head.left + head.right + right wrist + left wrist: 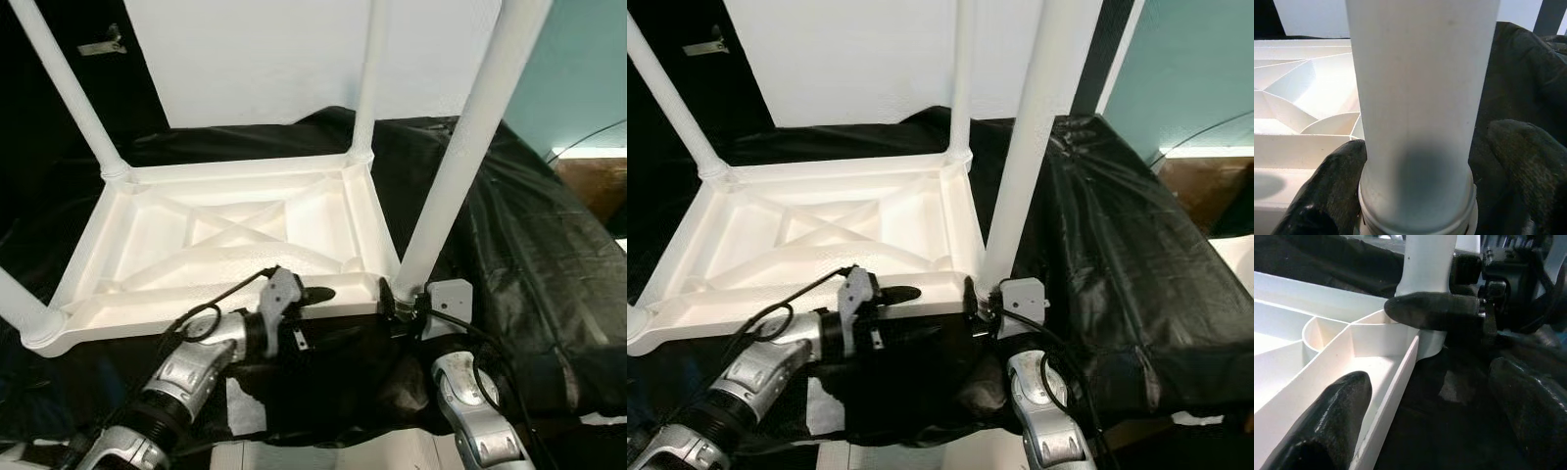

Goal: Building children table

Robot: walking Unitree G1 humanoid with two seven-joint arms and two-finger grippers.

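Lying upside down on a black crinkly cloth (pixel 549 255) is a white plastic children's table top (pixel 225 245), and we are seeing the crossed ribs on its underside. Four round white plastic legs are standing up from its corners: the near right leg (pixel 460 157), the far right leg (pixel 370 78), the far left leg (pixel 69 88) and the near left leg (pixel 20 305). We are holding our right gripper (pixel 1418 196) around the bottom of the near right leg, where the leg is sitting in its corner socket. Its two black fingers (pixel 1327 191) are standing one on each side of the leg. The one on the table side is touching it, but we cannot tell if the other one is pressing too. We are holding our left gripper (pixel 1415 401) at the near edge of the table top, just beside that same corner. Its fingers are spread apart, with one finger (pixel 1327 421) resting over the white rim and the other over the black cloth. A big white board (pixel 265 59) is standing behind the table.
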